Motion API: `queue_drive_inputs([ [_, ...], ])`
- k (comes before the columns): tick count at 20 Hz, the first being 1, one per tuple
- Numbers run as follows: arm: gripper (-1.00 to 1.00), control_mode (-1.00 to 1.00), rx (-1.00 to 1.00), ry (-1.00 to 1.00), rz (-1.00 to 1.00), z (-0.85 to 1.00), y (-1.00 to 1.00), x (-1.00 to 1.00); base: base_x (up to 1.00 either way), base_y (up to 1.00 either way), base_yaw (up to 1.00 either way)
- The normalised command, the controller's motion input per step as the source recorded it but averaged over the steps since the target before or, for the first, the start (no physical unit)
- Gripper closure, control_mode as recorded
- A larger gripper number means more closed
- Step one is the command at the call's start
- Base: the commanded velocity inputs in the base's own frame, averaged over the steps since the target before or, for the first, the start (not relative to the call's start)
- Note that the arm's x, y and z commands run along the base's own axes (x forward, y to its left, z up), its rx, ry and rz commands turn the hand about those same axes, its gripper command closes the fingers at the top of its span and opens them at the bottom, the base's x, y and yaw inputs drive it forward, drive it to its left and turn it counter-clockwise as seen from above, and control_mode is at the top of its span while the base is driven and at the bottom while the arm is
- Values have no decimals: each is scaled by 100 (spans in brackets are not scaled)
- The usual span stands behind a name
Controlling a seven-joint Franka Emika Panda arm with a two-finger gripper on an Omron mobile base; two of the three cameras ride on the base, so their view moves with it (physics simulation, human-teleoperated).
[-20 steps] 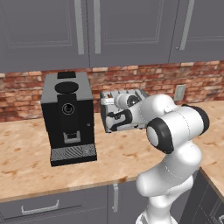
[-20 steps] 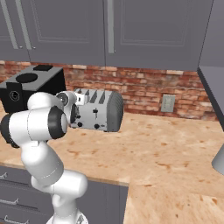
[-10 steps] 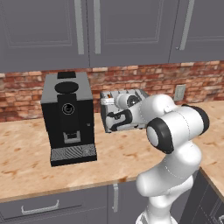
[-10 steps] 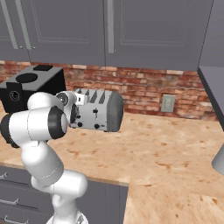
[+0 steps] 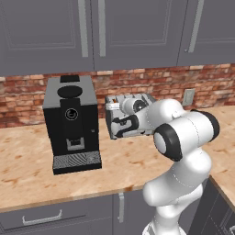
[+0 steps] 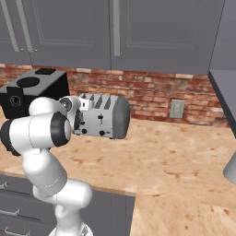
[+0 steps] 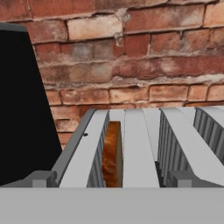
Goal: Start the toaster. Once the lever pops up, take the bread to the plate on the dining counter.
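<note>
I have the arm [image 5: 183,137] reaching up from the lower right of the left base frame toward the toaster [image 5: 131,114], which sits at mid-frame on the counter [image 5: 27,170], just to the right of the black coffee machine [image 5: 72,123]. In the right base frame the toaster [image 6: 103,116] lies left of centre, against the brick wall [image 6: 152,92], and my arm's wrist and hand cover its left end. The coffee machine [image 6: 32,92] is at the far left there, behind the arm.

The hand [image 5: 120,123] is up against the toaster's front face in the left base frame, at the lever side. Its fingers are too small and too dark there for me to see the gap, yet the hand reads as released, spread wide, with nothing in it.

From the hand camera I look along the toaster's top [image 7: 140,148]: grey ribs run up the frame with dark slots between them. The bread [image 7: 112,153] stands on edge in the slot left of centre, its brown crust and tan face sunk between the ribs. The coffee machine's black side [image 7: 22,109] takes the left of that frame, and brick fills the top.

Grey cabinets [image 5: 114,32] hang across the top of both base frames. A wall outlet [image 6: 176,109] sits on the brick right of the toaster.
</note>
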Motion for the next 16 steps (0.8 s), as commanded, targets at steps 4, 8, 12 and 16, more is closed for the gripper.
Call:
queue_drive_inputs([
  [4,-100,-100,0,0,0,0,0,0,0,0,0],
  [8,-100,-100,0,0,0,0,0,0,0,0,0],
  [12,-100,-100,0,0,0,0,0,0,0,0,0],
  [16,-100,-100,0,0,0,0,0,0,0,0,0],
])
